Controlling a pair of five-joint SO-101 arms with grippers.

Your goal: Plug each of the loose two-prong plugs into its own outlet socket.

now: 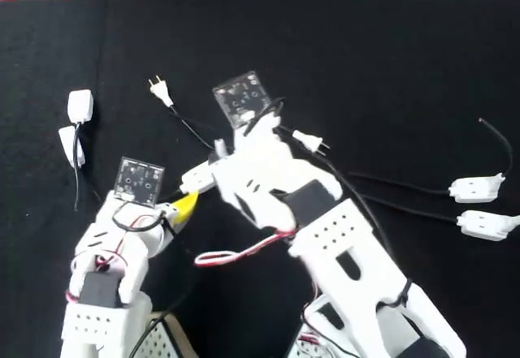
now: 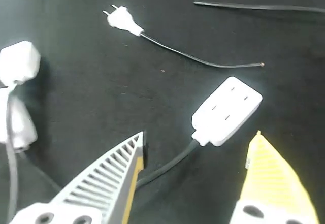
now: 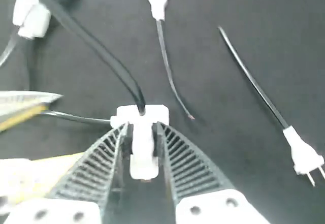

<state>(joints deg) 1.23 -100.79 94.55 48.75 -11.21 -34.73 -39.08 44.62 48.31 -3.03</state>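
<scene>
A black cloth (image 1: 406, 49) covers the table. Near its centre the right gripper (image 3: 142, 126) pinches a white plug above an outlet socket (image 3: 142, 153). The left gripper (image 2: 199, 134), fingers spread, sits just beside the socket at seven o'clock. A loose plug (image 1: 160, 90) lies at the socket's eleven o'clock, a second plug (image 1: 309, 140) at two o'clock.

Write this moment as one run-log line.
left gripper: open | right gripper: shut on plug | far plug, near plug: loose on table
</scene>
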